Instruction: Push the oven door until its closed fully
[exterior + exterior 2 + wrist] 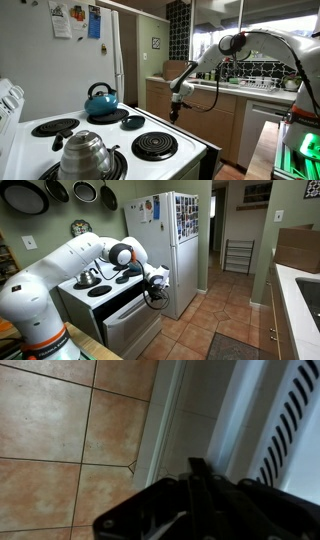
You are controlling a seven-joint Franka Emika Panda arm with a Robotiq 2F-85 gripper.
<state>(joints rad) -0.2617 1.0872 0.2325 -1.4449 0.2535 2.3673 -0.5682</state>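
The white range [150,125] has four coil burners. Its oven door [128,322] shows as the wide white front panel below the cooktop; whether a gap remains at its top I cannot tell. In the exterior view from behind the cooktop the door's top edge shows past the front edge. My gripper [155,292] is at the range's upper front corner, against or just off the door's top edge, and also shows in the view from behind [177,108]. In the wrist view the fingers [198,465] are pressed together, empty, pointing at a white panel [190,410] above the tiled floor [60,430].
A blue kettle [100,100] and a silver kettle [85,152] stand on the burners. A white fridge [170,240] stands beside the range. Tan cabinets [215,115] and a grey dishwasher [262,130] face the range across the tile floor [210,320].
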